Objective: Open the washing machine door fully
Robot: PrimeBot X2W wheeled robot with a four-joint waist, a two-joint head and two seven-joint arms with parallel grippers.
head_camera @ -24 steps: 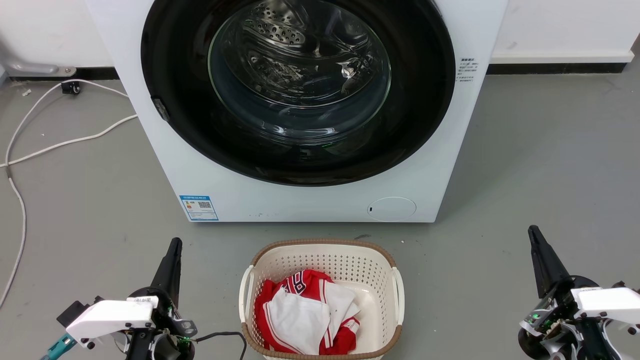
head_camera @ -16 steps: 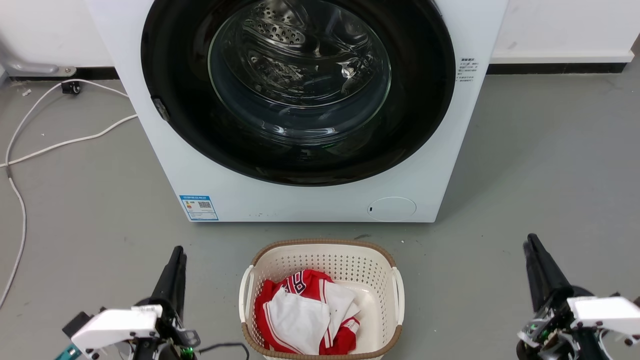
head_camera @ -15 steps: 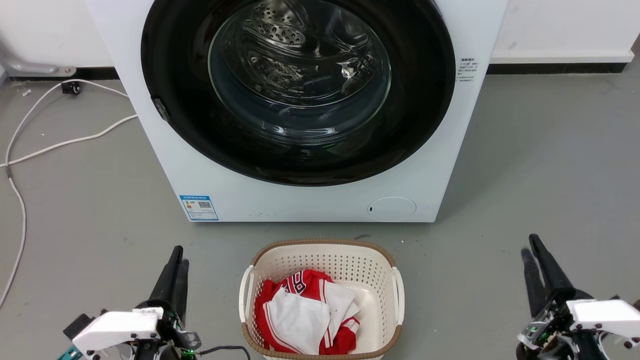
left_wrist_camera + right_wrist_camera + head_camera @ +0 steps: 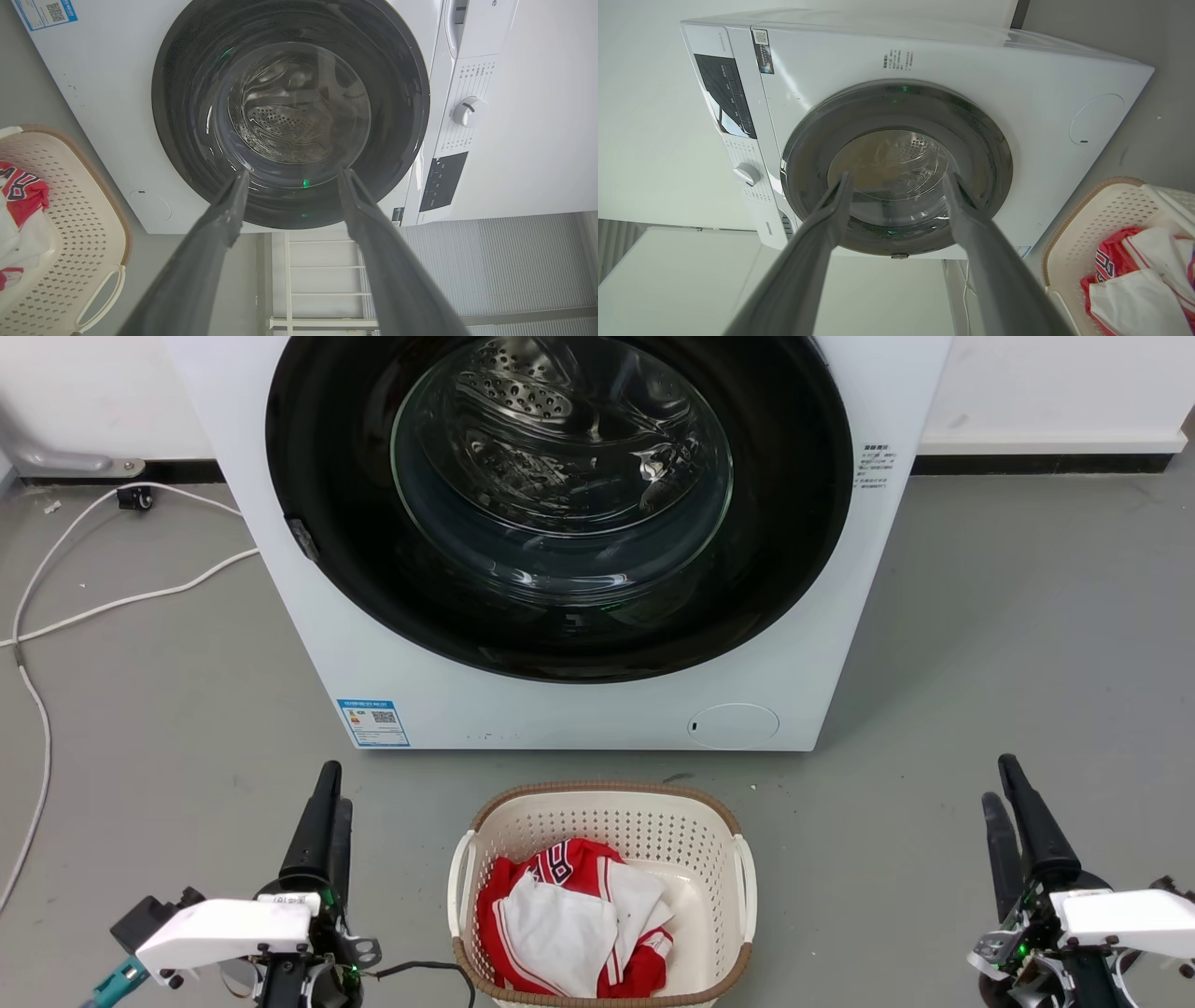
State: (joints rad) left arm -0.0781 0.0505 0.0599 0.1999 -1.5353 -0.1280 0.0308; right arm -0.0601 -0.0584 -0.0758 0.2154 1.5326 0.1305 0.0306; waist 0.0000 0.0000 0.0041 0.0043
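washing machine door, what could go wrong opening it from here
1. The washing machine door is glossy, with just a small catch at its left edge; the left gripper may slip off.
2. The laundry basket stands right before the washing machine; a reaching arm could knock it.

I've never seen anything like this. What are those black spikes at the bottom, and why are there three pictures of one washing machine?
The spikes are the robot's hands: the left gripper and the right gripper, both open and holding nothing. One picture comes from a camera on its head, the other two from a camera on each wrist, looking along that hand. Ahead stands the washing machine, its black washing machine door closed. On the floor before it sits a cream basket of red and white clothes.
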